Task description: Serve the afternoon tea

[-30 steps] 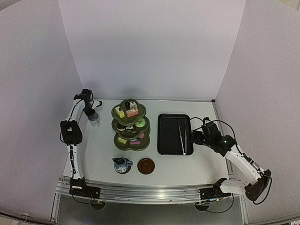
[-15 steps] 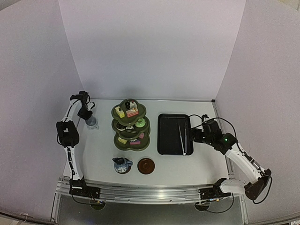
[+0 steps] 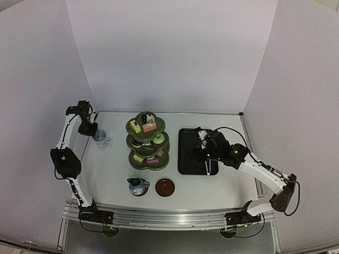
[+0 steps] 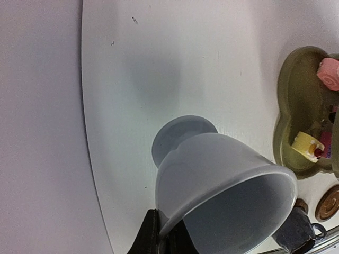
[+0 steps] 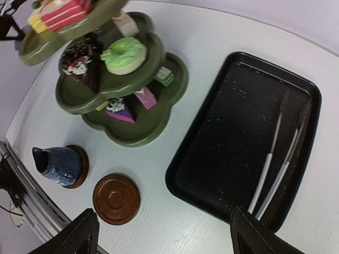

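Observation:
My left gripper (image 4: 161, 241) is shut on the rim of the pale cup (image 4: 222, 180), which hangs tilted near the table's far left edge; the top view shows the cup (image 3: 100, 138) beside the left gripper (image 3: 88, 129). The olive-green three-tier stand (image 3: 148, 142) holds small cakes: a green ring (image 5: 124, 55), a brown one (image 5: 77, 63), a pink one (image 5: 58, 13). The dark-blue pot (image 5: 58, 164) sits on a brown saucer, with a bare saucer (image 5: 116, 198) beside it. My right gripper (image 5: 169, 244) hovers open over the black tray's near left corner, also seen as the right gripper (image 3: 199, 154).
The black tray (image 5: 233, 121) lies right of the stand with thin white tongs (image 5: 275, 164) along its right side. White walls close in the table on three sides; the left wall stands close to the cup.
My left arm has swung outward and carried the cup a little to the left. My right gripper has moved left from beside the tray to over it.

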`<state>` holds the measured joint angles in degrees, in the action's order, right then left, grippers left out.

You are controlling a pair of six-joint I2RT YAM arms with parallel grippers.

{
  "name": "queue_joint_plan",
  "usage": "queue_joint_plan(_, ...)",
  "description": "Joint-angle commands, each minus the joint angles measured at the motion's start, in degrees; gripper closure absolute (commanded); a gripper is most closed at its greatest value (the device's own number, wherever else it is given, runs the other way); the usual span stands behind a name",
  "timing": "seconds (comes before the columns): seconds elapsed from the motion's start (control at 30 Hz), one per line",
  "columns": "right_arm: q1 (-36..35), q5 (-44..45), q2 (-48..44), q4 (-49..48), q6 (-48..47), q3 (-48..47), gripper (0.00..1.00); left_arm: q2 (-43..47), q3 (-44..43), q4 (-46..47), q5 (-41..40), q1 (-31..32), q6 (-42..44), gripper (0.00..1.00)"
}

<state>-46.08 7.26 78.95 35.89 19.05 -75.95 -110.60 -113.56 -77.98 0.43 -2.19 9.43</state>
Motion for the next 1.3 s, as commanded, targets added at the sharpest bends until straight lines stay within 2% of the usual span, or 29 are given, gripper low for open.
queue_joint_plan(0.0, -8.7, 0.3, 8.8, -2.4, -10.0, -10.7, 0.18, 7.6, -1.1, -10.5, 4.3, 2.9, -2.9, 1.0)
queue_joint_plan(0.17, -17.7, 7.3, 22.1, -2.5, -16.7, -24.1, 0.19, 13.8, 4.1, -11.8, 2.1, 10.9, 0.7, 1.0)
queue_joint_plan(0.3, -22.1, 10.3, 33.6, -2.6, -22.0, -35.6, 0.19, 14.8, 4.3, -13.4, 4.3, 12.2, -0.3, 1.0)
queue_joint_plan(0.5, -24.0, 13.7, 48.7, -3.0, -22.4, -53.2, 0.19, 17.3, 4.2, -16.2, 5.3, 12.7, 0.6, 1.0)
queue_joint_plan(0.67, -24.1, 17.2, 56.6, -5.1, -23.8, -62.4, 0.19, 19.6, 6.9, -18.4, 5.1, 15.3, 1.5, 1.0)
queue_joint_plan(0.87, -24.1, 17.3, 59.5, -12.3, -28.0, -62.6, 0.21, 21.4, 8.8, -19.2, 5.6, 16.2, 2.0, 1.0)
queue_joint_plan(1.1, -23.9, 17.2, 61.9, -17.1, -30.6, -62.9, 0.24, 24.5, 12.4, -18.5, 5.5, 20.1, 1.8, 1.0)
queue_joint_plan(1.17, -23.8, 16.4, 62.3, -17.5, -30.7, -63.0, 0.27, 25.0, 13.4, -18.3, 5.3, 20.8, 1.7, 1.0)
queue_joint_plan(1.27, -23.7, 15.5, 62.7, -17.6, -30.9, -62.8, 0.38, 25.9, 14.2, -18.0, 4.5, 21.6, 2.2, 1.0)
